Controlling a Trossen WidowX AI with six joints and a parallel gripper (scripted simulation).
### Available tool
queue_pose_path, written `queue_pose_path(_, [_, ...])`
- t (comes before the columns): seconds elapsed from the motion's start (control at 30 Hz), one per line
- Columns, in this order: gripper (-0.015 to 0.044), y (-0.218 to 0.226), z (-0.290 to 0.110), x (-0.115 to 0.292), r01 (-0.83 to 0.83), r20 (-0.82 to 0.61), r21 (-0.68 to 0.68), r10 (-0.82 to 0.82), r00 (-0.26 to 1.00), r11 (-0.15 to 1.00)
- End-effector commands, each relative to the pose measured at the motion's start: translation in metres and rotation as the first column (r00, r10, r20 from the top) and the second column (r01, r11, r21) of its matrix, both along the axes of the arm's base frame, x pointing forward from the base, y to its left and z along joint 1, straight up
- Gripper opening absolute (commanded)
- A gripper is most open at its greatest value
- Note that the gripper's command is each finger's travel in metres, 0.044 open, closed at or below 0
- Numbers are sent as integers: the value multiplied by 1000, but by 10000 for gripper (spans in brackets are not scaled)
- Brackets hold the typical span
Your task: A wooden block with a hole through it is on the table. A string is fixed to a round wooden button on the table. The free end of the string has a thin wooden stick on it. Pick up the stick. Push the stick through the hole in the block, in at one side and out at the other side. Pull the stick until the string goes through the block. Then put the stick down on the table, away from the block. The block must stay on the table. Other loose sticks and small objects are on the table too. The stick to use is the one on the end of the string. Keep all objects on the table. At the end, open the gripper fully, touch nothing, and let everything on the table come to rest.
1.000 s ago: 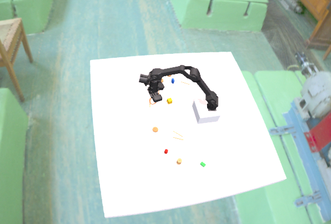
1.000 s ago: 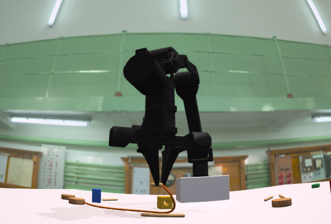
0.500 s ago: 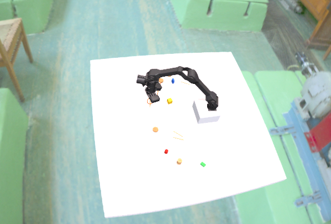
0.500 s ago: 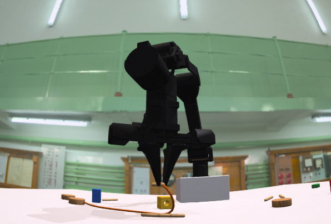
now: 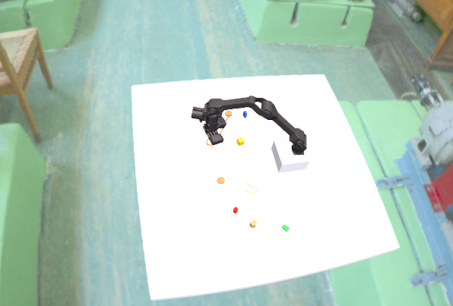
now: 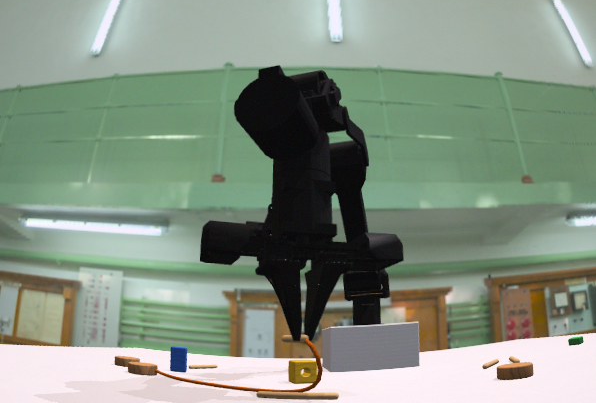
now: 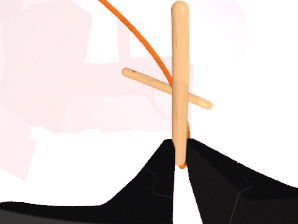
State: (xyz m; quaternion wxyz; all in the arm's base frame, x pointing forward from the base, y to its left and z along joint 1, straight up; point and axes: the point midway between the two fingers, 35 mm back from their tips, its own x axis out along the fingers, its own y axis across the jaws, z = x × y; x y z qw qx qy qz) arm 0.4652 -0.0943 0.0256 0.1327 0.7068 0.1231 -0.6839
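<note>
The yellow block (image 5: pixel 240 141) (image 6: pixel 295 371) stands on the table, its round hole visible in the exterior view. My gripper (image 6: pixel 304 339) (image 7: pixel 178 146) is shut on the end of the wooden stick (image 6: pixel 290 338) (image 7: pixel 180 55) that bears the string. It holds the stick roughly level, above the table and clear of the block. The orange string (image 5: pixel 225 124) (image 6: pixel 215 385) (image 7: pixel 140 38) hangs from the held end and runs along the table to the round button (image 5: pixel 229 113) (image 6: pixel 142 368). It is not through the block. The fingertips are hidden in the top view.
A loose stick (image 6: pixel 297 395) (image 7: pixel 135 74) lies below the gripper. A blue block (image 5: pixel 245 114) (image 6: pixel 178 359) stands near the button. Another button (image 5: pixel 220 180) (image 6: pixel 515 370), two sticks, a red piece (image 5: pixel 236 209) and a green piece (image 5: pixel 286 228) lie farther off. The arm stands on a grey box (image 5: pixel 294 165) (image 6: pixel 370 347).
</note>
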Motion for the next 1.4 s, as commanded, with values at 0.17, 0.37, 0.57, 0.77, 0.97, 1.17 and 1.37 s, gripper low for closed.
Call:
queue_pose_path(0.17, [0, 5, 1, 13, 3, 5, -4, -3, 1000, 1000])
queue_pose_path(0.37, [0, 9, 1, 20, 2, 6, -3, -2, 1000, 1000])
queue_pose_path(0.57, [0, 12, 1, 26, 3, 7, -3, -3, 1000, 1000])
queue_pose_path(0.77, [0, 14, 0, 27, 3, 9, -2, -3, 1000, 1000])
queue_pose_path(0.97, [0, 18, -5, 24, 3, 9, -1, -3, 1000, 1000])
queue_pose_path(1.17, [0, 21, -10, 22, 3, 8, -1, -3, 1000, 1000])
queue_pose_path(1.37, [0, 25, -15, 18, 3, 8, -1, -3, 1000, 1000])
